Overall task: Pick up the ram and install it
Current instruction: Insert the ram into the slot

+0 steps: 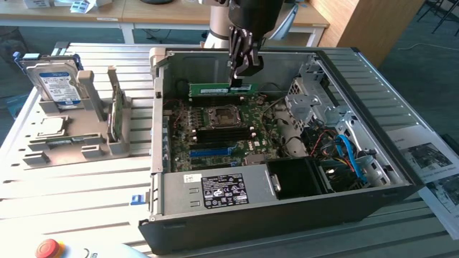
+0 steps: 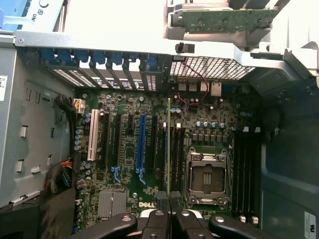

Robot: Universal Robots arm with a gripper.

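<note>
The ram (image 1: 221, 88) is a long green stick held level above the motherboard (image 1: 222, 131) inside the open computer case (image 1: 287, 215). My gripper (image 1: 240, 80) comes down from above and is shut on the ram's upper edge near one end. In the wrist view the ram (image 2: 168, 144) appears edge-on as a thin line running out from between my gripper's (image 2: 169, 219) black fingers, just beside the empty processor socket (image 2: 207, 177). Long black memory slots (image 2: 246, 169) lie on the socket's far side.
A grey holder (image 1: 79, 145) on the exterior view's left carries a blue-labelled hard drive (image 1: 59, 86), another green stick (image 1: 115, 110) and a square silver chip (image 1: 51, 126). The power supply (image 1: 215, 188), drive cage (image 1: 315, 102) and cables (image 1: 351, 156) crowd the case.
</note>
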